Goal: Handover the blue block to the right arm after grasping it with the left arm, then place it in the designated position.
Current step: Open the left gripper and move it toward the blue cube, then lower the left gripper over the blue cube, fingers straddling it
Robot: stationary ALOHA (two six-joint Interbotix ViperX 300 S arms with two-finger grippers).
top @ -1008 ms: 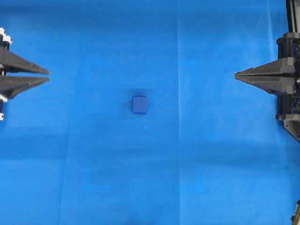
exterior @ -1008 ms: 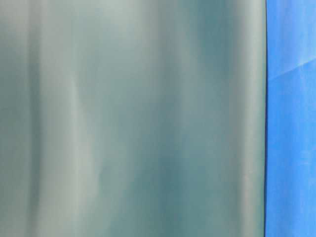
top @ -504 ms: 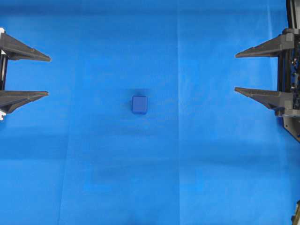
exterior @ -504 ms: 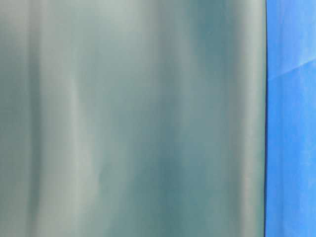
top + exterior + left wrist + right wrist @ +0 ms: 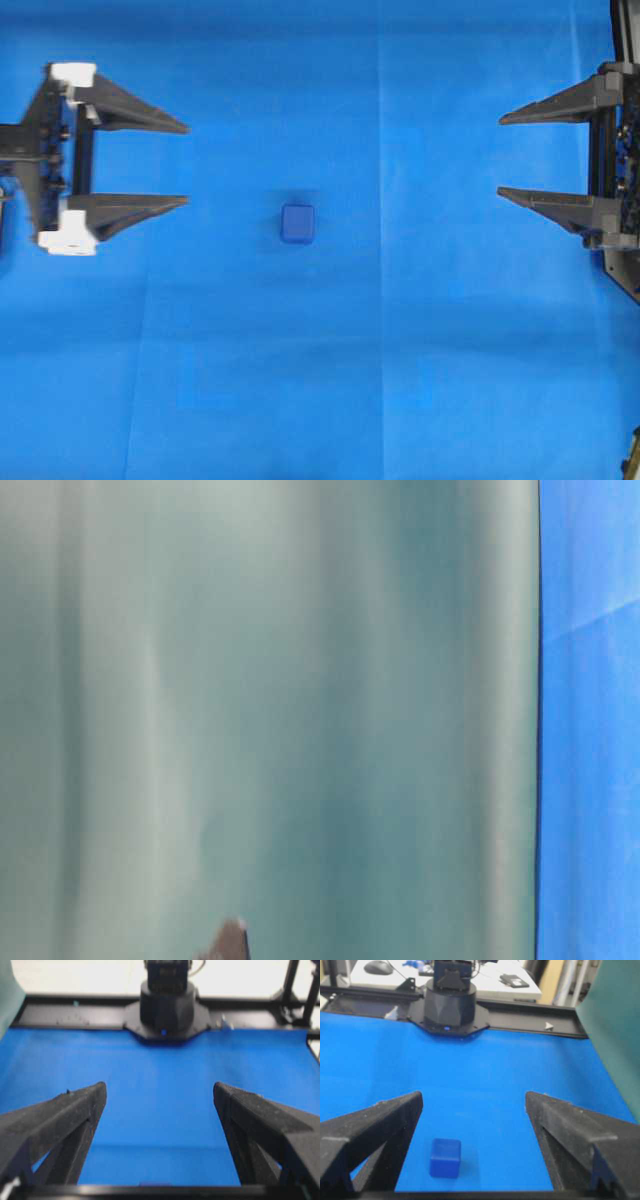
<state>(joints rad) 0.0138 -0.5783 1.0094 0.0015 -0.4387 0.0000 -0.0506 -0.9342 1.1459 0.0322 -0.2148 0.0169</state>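
Observation:
The blue block (image 5: pixel 298 223) rests alone on the blue cloth (image 5: pixel 380 350) near the middle of the overhead view. My left gripper (image 5: pixel 187 164) is open at the left, its fingertips a good gap short of the block and slightly farther back. In the left wrist view the left gripper (image 5: pixel 160 1090) has cloth and, at the bottom edge, the top of the block between its fingers. My right gripper (image 5: pixel 500 154) is open at the right edge, far from the block. The right wrist view shows the block (image 5: pixel 445 1157) low between the right gripper's (image 5: pixel 474 1097) spread fingers, nearer the left one, untouched.
Black arm bases (image 5: pixel 167 1007) (image 5: pixel 449 1007) stand at the cloth's far ends in the wrist views. A grey-green sheet (image 5: pixel 270 720) fills most of the table-level view, with a dark tip (image 5: pixel 230 942) at its bottom edge. A desk with clutter (image 5: pixel 512 980) lies beyond the table.
Both grippers went from nearly shut to wide open. The left gripper then advanced rightward toward the block, bringing its white finger bases into view. The block and the right arm stayed put.

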